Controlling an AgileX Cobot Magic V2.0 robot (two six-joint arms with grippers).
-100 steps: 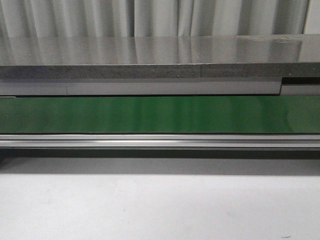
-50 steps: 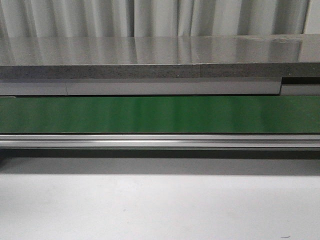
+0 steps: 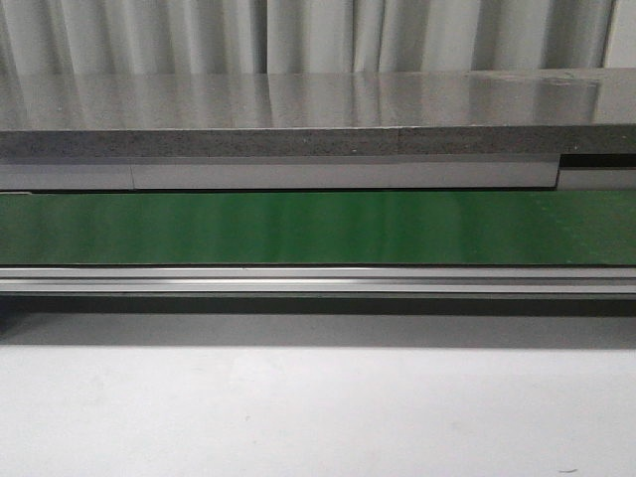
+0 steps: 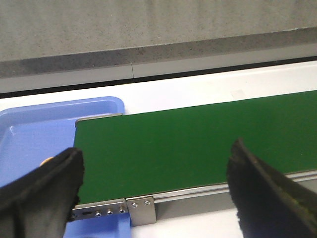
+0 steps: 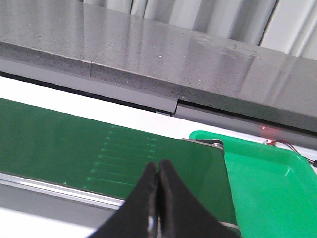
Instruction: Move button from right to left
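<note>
**Conveyor station: surfaces, trays, button, grippers**

Grey stone counter (image 3: 318,109): full width at the far side, pale curtain (image 3: 318,35) behind, front edge straight and unbroken except for a step near the right end.

White table (image 3: 318,407): full width at the near side, bare in the front view.

Green belt (image 3: 318,227): running left to right between counter and table, flat, surface bare in all three views. Bounded on the near side by an aluminium rail (image 3: 318,281); left end closed by a small screwed bracket (image 4: 141,208).

Green tray (image 5: 262,178): butted against the right end of the belt, raised rim, visible floor bare.

Blue tray (image 4: 29,134): at the left end of the belt, partly tucked under it, raised rounded rim.

Button (image 4: 47,161): seen only as a small tan-orange rounded bit inside the blue tray, just beside one black finger and mostly hidden by it. Identity not certain; heading and long axis cannot be told.

Left gripper (image 4: 157,151): above the left end of the belt, fingers (image 4: 44,193) spread wide, nothing between them, touching nothing visible.

Right gripper (image 5: 158,168): above the belt near its right end, fingers (image 5: 148,208) pressed together tip to tip, nothing held.
</note>
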